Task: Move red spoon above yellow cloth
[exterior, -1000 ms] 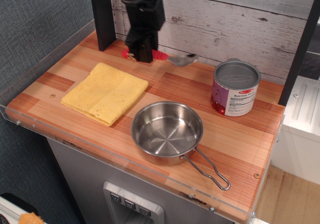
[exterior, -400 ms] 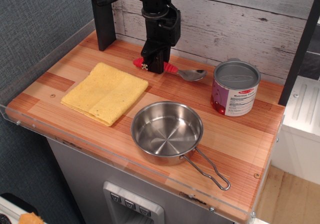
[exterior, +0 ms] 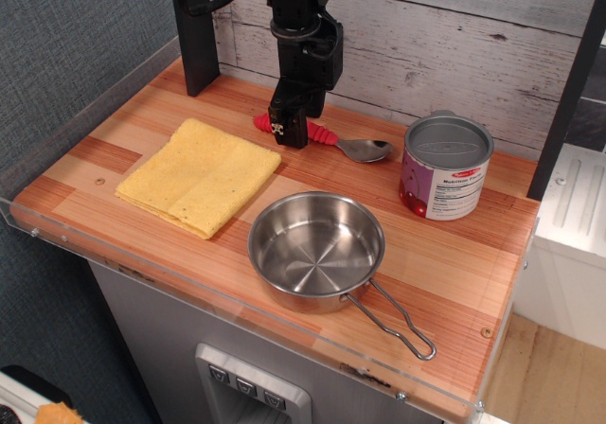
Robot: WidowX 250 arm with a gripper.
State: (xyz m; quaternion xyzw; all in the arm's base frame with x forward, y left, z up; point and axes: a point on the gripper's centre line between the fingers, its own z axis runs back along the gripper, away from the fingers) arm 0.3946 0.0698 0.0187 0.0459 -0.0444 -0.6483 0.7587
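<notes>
Steel pan (exterior: pixel 315 250) near labelled tin can (exterior: pixel 446 167) on wooden counter (exterior: pixel 492 254)

End effector (exterior: pixel 288 132): lower than a second ago, shifted right along the back of the bench (exterior: pixel 454 254), now down close to the wood.
Red spoon (exterior: pixel 327 139): no longer lifted and tilted near the wall; now lies low, handle under the fingers, bowl pointing right toward the can (exterior: pixel 445 168).
Spoon bowl: nearer the can than a second ago, slightly lower in the view than 0.4 s ago.
Spoon handle: slightly more of the red shows left of the fingers than before.
</notes>
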